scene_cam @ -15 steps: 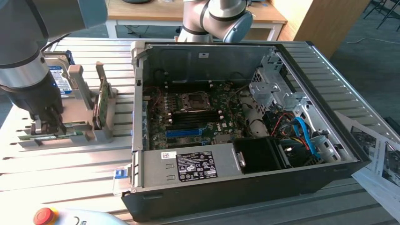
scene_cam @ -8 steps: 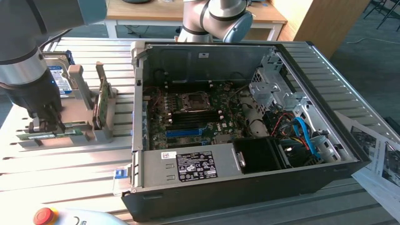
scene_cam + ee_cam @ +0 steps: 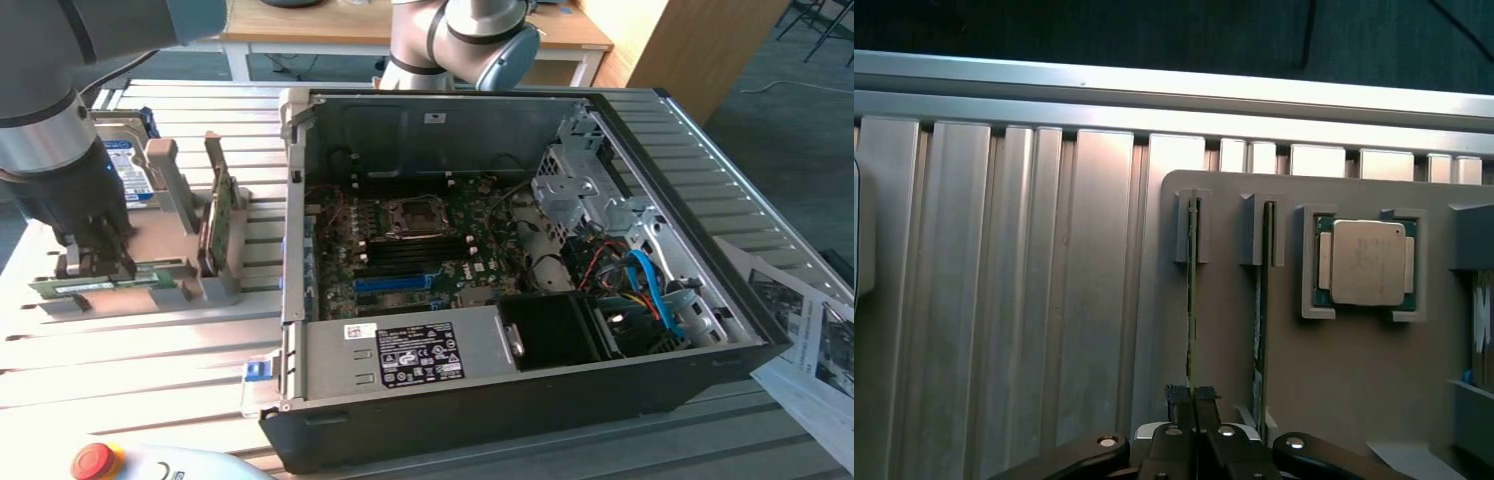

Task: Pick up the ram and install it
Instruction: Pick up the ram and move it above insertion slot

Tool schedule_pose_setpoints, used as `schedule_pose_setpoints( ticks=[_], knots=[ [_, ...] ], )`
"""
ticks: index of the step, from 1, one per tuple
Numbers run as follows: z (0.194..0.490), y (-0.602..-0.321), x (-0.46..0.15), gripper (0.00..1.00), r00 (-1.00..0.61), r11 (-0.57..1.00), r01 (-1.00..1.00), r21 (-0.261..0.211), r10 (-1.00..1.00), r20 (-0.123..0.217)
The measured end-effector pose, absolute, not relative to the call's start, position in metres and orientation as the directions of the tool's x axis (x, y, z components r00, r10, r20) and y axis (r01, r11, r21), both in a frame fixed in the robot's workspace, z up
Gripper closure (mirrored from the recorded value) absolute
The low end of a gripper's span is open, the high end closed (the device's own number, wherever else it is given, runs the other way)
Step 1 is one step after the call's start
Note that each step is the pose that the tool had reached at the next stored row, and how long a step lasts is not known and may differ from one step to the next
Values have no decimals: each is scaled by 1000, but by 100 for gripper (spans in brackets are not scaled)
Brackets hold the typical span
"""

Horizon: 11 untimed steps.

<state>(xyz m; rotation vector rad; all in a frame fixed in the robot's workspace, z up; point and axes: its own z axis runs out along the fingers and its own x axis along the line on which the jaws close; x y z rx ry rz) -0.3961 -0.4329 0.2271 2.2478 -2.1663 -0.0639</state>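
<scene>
The ram (image 3: 1192, 300) is a thin green stick seen edge-on, standing in a slot of the grey holder (image 3: 1354, 380). My gripper (image 3: 1192, 400) is shut on its near end, with the black fingertips (image 3: 1176, 396) pressed against both faces. In the exterior view, the gripper (image 3: 94, 255) is down at the holder (image 3: 174, 230) on the exterior view's left, over the green ram (image 3: 83, 287) with its white label. The open computer case (image 3: 400, 100) lies to the exterior view's right, with black memory slots (image 3: 400, 255) on its motherboard.
A second stick (image 3: 1262, 300) stands in the neighbouring slot, and a processor chip (image 3: 1366, 262) sits in a recess beside it. A hard drive (image 3: 127, 165) stands behind the holder. A red stop button (image 3: 94, 460) and printed papers (image 3: 814, 340) lie near the table edges.
</scene>
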Motion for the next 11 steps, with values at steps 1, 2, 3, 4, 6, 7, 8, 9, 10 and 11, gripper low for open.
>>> schedule_pose_setpoints(
  ticks=[1, 2, 3, 4, 6, 7, 8, 9, 10, 11],
  knots=[
    [228, -433, -396, 88, 36, -37, -998, 43, -999, -16],
    [229, -433, -396, 88, 35, -36, -998, 43, -999, -16],
    [230, -433, -396, 88, 34, -35, -998, 44, -999, -16],
    [231, -433, -396, 88, 33, -34, -998, 45, -999, -16],
    [233, -433, -396, 88, 31, -31, -998, 46, -999, -16],
    [234, -433, -396, 88, 30, -30, -998, 47, -999, -16],
    [235, -433, -396, 88, 29, -29, -998, 48, -999, -16],
    [236, -433, -396, 88, 27, -28, -998, 49, -999, -16],
    [237, -433, -396, 88, 27, -27, -998, 50, -1000, -16],
    [238, -433, -396, 88, 26, -26, -998, 51, -1000, -16]
  ],
)
